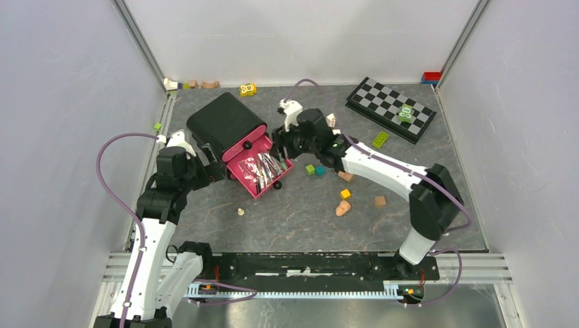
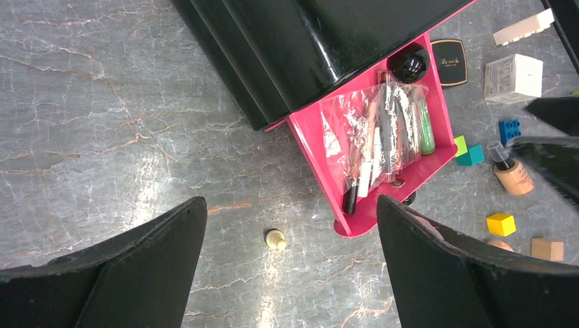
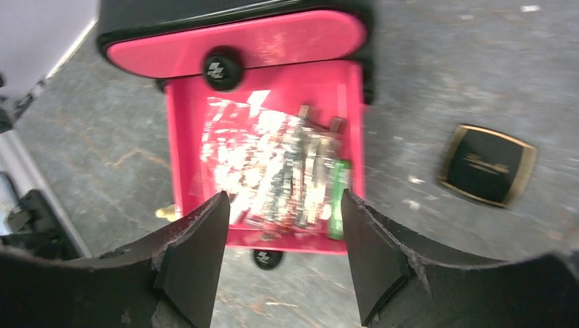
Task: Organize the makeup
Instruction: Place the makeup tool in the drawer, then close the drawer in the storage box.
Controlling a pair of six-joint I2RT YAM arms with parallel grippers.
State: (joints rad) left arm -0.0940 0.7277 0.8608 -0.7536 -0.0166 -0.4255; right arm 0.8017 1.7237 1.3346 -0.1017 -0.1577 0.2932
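The bag of makeup (image 2: 382, 137), a crinkled clear pouch of thin brushes and pencils, lies in the pulled-out pink drawer (image 2: 358, 220) of the black box (image 1: 222, 123). A green tube (image 3: 336, 195) rests in the drawer along the bag's edge.

The right gripper (image 3: 283, 198) hangs directly over that drawer. Its jaws are parted with nothing between them, and the bag shows below in the gap. The right arm rises from its base at the near right edge, bends at a high elbow, then stretches its forearm left across the bench (image 1: 307, 219) to the box.

Off to the right of this gripper, a black compact (image 3: 487, 165) lies flat on the bench, clear of the drawer. A foundation bottle (image 2: 511, 174) lies on its side beyond the drawer's far corner, near a yellow block (image 2: 500, 223) and a white cube (image 2: 513, 77).

The left gripper (image 2: 290, 205) stands spread wide and empty at the box's near left side, with the drawer's front corner just ahead of its right finger. A small cream piece (image 2: 275, 238) sits on the bench between its fingers. The left arm is folded, with its elbow up and its wrist turned toward the box.
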